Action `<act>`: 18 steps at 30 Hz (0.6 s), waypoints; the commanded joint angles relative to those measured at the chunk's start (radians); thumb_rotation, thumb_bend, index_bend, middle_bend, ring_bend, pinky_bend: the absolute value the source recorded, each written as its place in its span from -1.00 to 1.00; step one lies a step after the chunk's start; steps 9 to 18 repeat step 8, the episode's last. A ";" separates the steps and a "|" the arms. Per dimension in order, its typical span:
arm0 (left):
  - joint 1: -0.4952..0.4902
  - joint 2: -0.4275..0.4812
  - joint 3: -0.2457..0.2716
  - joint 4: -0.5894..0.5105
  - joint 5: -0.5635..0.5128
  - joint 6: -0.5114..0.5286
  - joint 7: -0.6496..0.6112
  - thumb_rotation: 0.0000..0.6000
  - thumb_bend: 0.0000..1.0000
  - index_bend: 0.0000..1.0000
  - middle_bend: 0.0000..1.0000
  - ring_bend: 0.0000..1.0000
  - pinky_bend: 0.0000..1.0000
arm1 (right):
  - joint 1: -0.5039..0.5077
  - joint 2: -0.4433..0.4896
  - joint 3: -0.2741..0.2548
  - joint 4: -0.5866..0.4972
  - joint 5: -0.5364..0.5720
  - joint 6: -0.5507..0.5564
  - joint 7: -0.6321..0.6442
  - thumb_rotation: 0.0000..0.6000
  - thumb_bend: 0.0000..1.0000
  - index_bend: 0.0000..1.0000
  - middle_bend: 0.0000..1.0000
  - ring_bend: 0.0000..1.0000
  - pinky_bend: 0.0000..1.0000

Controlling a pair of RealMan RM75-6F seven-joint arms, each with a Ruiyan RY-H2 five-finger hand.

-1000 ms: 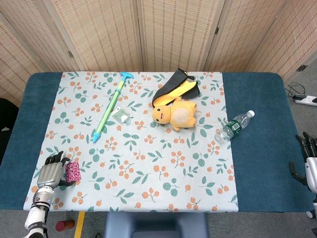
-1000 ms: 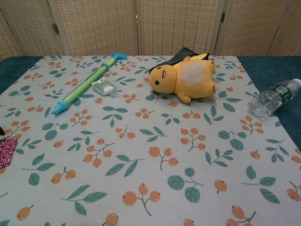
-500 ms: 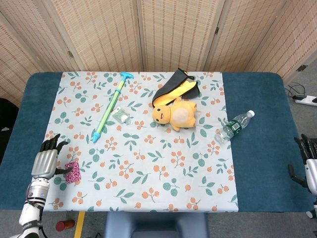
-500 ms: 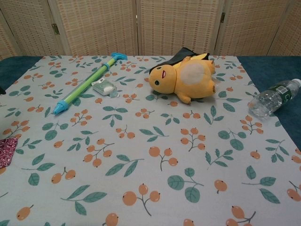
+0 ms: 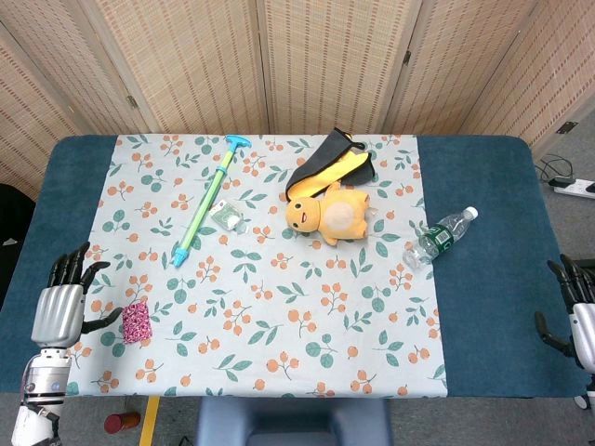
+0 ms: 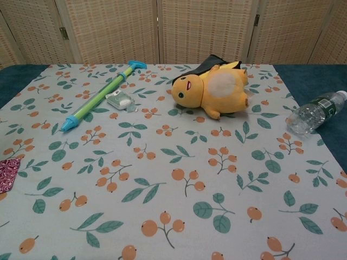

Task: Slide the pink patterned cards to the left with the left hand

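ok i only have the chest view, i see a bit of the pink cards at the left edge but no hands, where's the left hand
Observer: The left hand shows in the head view at the table's front left, over the blue cloth, beside the pink patterned cards and not touching them.
Operator: is it holding anything
Observer: No, its fingers are spread and nothing is in them.
Operator: and the right hand
Observer: The right hand is at the far right edge of the head view, off the table's edge, fingers apart and holding nothing.
Operator: are the cards whole on the table
Observer: Yes, the stack lies flat on the floral cloth near its left border.
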State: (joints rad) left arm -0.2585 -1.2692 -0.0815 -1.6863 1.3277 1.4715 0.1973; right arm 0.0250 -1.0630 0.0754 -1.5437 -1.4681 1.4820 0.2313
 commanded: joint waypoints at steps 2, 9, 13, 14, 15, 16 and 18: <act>0.039 0.007 0.036 0.035 0.064 0.039 -0.048 1.00 -0.58 -0.46 -0.94 -1.00 -1.00 | -0.009 -0.007 -0.005 0.007 0.001 0.006 0.015 1.00 -0.05 -1.00 -1.00 -1.00 -1.00; 0.069 0.015 0.051 0.029 0.079 0.054 -0.029 1.00 -0.58 -0.46 -0.94 -1.00 -1.00 | -0.009 -0.011 -0.008 0.013 0.000 0.000 0.024 1.00 -0.05 -1.00 -1.00 -1.00 -1.00; 0.069 0.015 0.051 0.029 0.079 0.054 -0.029 1.00 -0.58 -0.46 -0.94 -1.00 -1.00 | -0.009 -0.011 -0.008 0.013 0.000 0.000 0.024 1.00 -0.05 -1.00 -1.00 -1.00 -1.00; 0.069 0.015 0.051 0.029 0.079 0.054 -0.029 1.00 -0.58 -0.46 -0.94 -1.00 -1.00 | -0.009 -0.011 -0.008 0.013 0.000 0.000 0.024 1.00 -0.05 -1.00 -1.00 -1.00 -1.00; 0.069 0.015 0.051 0.029 0.079 0.054 -0.029 1.00 -0.58 -0.46 -0.94 -1.00 -1.00 | -0.009 -0.011 -0.008 0.013 0.000 0.000 0.024 1.00 -0.05 -1.00 -1.00 -1.00 -1.00; 0.069 0.015 0.051 0.029 0.079 0.054 -0.029 1.00 -0.58 -0.46 -0.94 -1.00 -1.00 | -0.009 -0.011 -0.008 0.013 0.000 0.000 0.024 1.00 -0.05 -1.00 -1.00 -1.00 -1.00; 0.069 0.015 0.051 0.029 0.079 0.054 -0.029 1.00 -0.58 -0.46 -0.94 -1.00 -1.00 | -0.009 -0.011 -0.008 0.013 0.000 0.000 0.024 1.00 -0.05 -1.00 -1.00 -1.00 -1.00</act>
